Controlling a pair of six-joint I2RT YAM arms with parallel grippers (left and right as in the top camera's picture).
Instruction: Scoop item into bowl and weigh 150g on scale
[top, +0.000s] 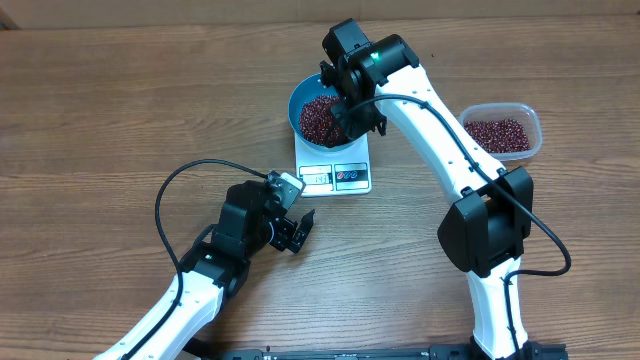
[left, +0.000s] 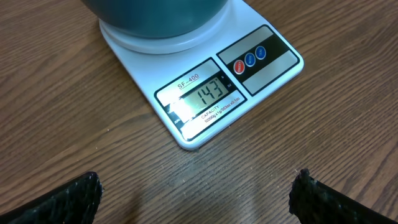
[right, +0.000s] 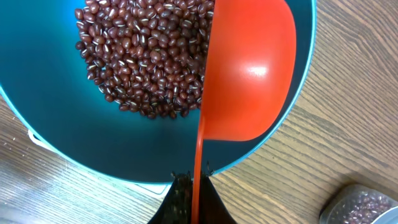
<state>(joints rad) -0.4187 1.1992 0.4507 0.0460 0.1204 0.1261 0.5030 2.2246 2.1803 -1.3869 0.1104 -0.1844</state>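
**Beans (right: 143, 56): just short of target; top-up source lies to the right of the scoop**

Beans are heaped in the teal bowl (top: 295, 105); the bowl sits on the scale (left: 149, 68), in the far half of the tabletop (top: 120, 80), about midway between its left and right edges. The display (left: 208, 93) reads 143, so I'd say a small top-up is due.

- **Right gripper (right: 194, 185):** clamped on the handle (right: 198, 149) of the orange scoop (right: 249, 74). The scoop hangs over the bowl's right side, rolled onto its edge, with no beans on the face that shows; the handle axis runs straight from the jaws out over the rim.
- **Clear tub (top: 500, 130):** holds more beans; it lies right of the bowl, toward the tabletop's right edge and well apart from the scale, with its long side running left-right.
- **Next move:** the right arm is nearer and has the tool; likely a swing right to the tub, then a shallow dip. Only a pinch is needed; overshoot is the risk.
- **Left gripper (top: 293, 230):** spread wide, holding nothing; just on the near side of the scale, aimed at the display.

Views:
- **Left wrist:** the one that gives the clearest readout.
- **Right wrist:** the one that best shows scoop roll and the heap.
- **Overhead:** the one that best shows the bowl-to-tub offset; the right arm hides part of the bowl there.
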